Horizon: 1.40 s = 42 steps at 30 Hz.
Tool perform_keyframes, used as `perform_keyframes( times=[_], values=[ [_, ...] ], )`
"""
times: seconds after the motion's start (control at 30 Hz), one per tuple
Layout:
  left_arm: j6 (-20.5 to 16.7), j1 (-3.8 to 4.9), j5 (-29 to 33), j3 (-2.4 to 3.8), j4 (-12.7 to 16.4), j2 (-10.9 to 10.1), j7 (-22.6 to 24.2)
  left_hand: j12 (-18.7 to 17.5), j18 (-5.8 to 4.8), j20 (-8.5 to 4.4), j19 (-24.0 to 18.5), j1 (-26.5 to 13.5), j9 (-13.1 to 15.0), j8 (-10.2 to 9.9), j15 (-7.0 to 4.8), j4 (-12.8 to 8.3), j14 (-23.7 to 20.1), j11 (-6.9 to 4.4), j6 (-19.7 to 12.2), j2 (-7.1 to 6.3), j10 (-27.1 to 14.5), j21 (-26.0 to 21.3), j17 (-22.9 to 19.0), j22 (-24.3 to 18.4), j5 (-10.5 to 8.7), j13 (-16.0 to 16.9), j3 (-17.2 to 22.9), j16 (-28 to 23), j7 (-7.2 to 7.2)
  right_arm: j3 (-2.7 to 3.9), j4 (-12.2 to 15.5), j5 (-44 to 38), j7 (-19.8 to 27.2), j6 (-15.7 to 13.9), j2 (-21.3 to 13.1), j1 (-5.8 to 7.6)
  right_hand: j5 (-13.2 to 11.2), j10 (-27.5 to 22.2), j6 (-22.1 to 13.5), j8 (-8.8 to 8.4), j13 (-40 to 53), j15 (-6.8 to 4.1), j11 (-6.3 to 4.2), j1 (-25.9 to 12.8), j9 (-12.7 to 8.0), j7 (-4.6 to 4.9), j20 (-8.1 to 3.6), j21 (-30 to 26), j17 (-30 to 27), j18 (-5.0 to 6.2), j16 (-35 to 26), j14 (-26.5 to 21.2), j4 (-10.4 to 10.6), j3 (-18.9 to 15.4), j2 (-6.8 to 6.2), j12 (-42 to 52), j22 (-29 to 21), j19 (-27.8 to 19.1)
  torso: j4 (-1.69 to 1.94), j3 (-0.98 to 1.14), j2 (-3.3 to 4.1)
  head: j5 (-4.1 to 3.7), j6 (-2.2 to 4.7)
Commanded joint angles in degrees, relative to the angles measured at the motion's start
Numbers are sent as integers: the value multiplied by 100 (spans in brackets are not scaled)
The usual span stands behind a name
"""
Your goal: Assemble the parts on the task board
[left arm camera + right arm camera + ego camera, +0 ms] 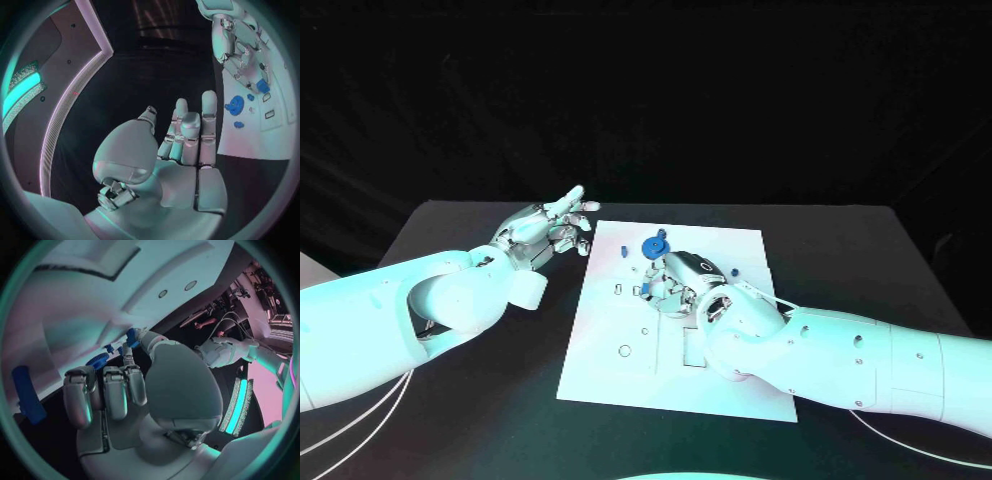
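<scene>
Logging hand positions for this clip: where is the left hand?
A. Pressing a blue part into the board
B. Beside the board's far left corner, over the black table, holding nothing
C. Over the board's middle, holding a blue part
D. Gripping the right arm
B. The left hand hangs fingers apart over the table just off the board, with nothing in it.

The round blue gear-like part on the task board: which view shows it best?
The left wrist view: the round blue part faces the camera unobstructed on the task board. The head view shows it small beside the right hand; in the right wrist view its fingers partly hide it.
</scene>
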Motion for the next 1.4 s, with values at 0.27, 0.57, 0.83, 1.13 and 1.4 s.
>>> perform_keyframes(
  times=[0.27, 0.57, 0.83, 1.13, 1.4],
  values=[
    [123, 18, -16, 6, 7, 11, 19, -33, 91, 15, -22, 37, -7, 40, 5, -12, -48, 0, 2, -14, -20, -20, -9, -9, -9, -6, 5, -33, 27, -3, 16, -94, 7, 61, 8, -6, -53, 82, -86, -71, 965, 59, 64, -4, -26, 23, 41, 25, 1470, -39, 12, 579, 7, -53, -83, -61, 1509, 600, 4, -3, 1, -3, 0],
    [136, 18, -20, 6, 5, 11, 15, -34, 90, 16, -18, 37, -9, 42, 6, -11, -46, 1, 1, -20, -20, -26, -7, -13, -9, -12, 3, -34, 28, -4, 17, -94, 6, 58, 15, -6, -63, 61, -113, -95, 945, 68, 76, -15, -38, 36, 49, 25, 1461, -39, 7, 577, 12, -73, -102, -88, 1509, 600, 2, -1, 1, -4, -2],
    [147, 18, -25, 6, 3, 10, 4, -34, 90, 16, -18, 37, -9, 42, 6, -11, -46, 1, 1, -20, -20, -26, -7, -13, -9, -12, 3, -34, 28, -4, 17, -102, -7, 69, 15, -6, -67, 56, -118, -101, 941, 71, 79, -19, -41, 39, 52, 25, 1458, -39, 6, 576, 14, -78, -105, -93, 1509, 600, 1, -1, 2, -4, -2],
    [154, 18, -28, 6, 0, 10, -3, -36, 90, 17, -11, 41, -12, 46, 8, -10, -49, 2, 0, -27, -19, -36, -20, -22, -9, -21, 4, -42, 29, -4, 17, -106, -12, 67, 13, -6, -80, 51, -125, -110, 936, 77, 85, -31, -47, 45, 57, 25, 1450, -39, 2, 574, 24, -94, -111, -100, 1509, 600, 2, 0, 1, -4, -6],
    [161, 18, -60, 6, -13, 13, -13, -36, 90, 17, -11, 41, -12, 46, 8, -10, -49, 2, 0, -27, -19, -36, -20, -22, -9, -21, 4, -42, 29, -4, 75, -111, 27, -58, -26, -6, -434, -212, -656, -533, 685, 224, 251, 93, -270, 218, 194, 25, 1433, -39, -8, 569, 325, -1261, -44, -423, 1509, 600, 2, 2, -1, -3, -4]
  ],
)
